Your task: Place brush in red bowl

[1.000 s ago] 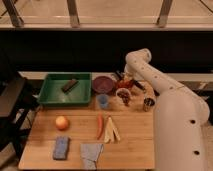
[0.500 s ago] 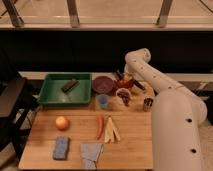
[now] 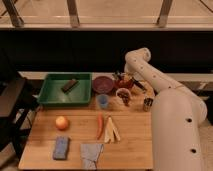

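The gripper has opened wide since the earlier frame: it is hanging over the red bowl [image 3: 127, 83] at the counter's [image 3: 130, 145] far edge, beside the purple bowl [image 3: 102, 83]. The brush [image 3: 136, 84] is lying across the red bowl.

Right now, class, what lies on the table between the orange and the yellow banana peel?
In the camera view, the carrot lies between orange and banana peel. The gripper is by the red bowl.
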Action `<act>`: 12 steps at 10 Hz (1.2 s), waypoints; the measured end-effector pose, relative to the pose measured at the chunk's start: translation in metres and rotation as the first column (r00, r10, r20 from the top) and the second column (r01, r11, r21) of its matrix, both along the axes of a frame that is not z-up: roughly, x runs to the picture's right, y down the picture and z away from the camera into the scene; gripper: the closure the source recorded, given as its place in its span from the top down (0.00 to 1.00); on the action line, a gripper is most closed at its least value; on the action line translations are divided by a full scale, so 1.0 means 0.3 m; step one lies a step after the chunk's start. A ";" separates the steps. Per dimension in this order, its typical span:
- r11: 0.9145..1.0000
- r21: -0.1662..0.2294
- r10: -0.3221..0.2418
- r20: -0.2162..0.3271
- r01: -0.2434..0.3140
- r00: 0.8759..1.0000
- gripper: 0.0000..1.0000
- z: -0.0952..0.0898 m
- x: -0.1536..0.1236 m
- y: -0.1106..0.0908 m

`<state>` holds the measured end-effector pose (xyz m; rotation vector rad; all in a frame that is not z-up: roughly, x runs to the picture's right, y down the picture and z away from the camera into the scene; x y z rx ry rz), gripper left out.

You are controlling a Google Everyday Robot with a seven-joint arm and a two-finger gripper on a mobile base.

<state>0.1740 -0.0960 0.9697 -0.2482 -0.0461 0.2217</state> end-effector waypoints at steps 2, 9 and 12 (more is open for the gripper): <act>1.000 0.006 -0.002 0.004 0.002 1.000 0.80 -0.007 -0.004 -0.007; 0.998 0.059 0.014 -0.028 -0.012 1.000 0.80 -0.103 0.050 -0.083; 0.998 0.065 0.031 -0.088 -0.025 0.996 0.80 -0.186 0.127 -0.095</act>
